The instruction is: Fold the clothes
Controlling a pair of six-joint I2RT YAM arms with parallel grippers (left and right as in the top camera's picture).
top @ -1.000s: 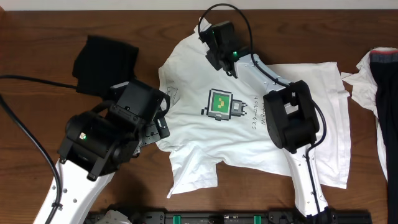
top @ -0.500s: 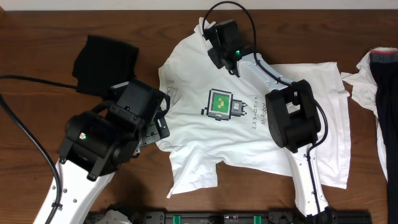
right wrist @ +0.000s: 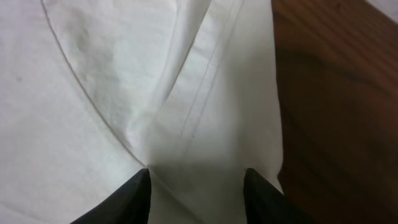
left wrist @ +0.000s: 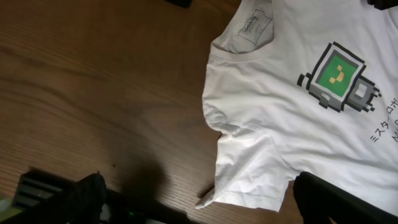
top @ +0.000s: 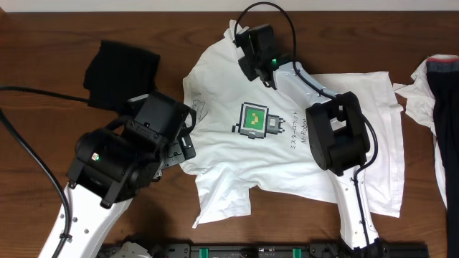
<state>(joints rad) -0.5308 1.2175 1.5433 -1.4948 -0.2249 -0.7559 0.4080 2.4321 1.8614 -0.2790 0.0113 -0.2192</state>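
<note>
Overhead, upper centre — held right jaws in place, straddling sleeve hem (right wrist: 214,68) of white T-shirt (top: 222,165) spread on table (top: 43,43); cannot tell if pinching. Kept left jaws wide apart — folding barely begun.

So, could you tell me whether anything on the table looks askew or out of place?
Yes: the large white short-sleeved T-shirt lies crooked and wrinkled, with its far sleeve creased. A folded black garment sits apart at the far left.
</note>
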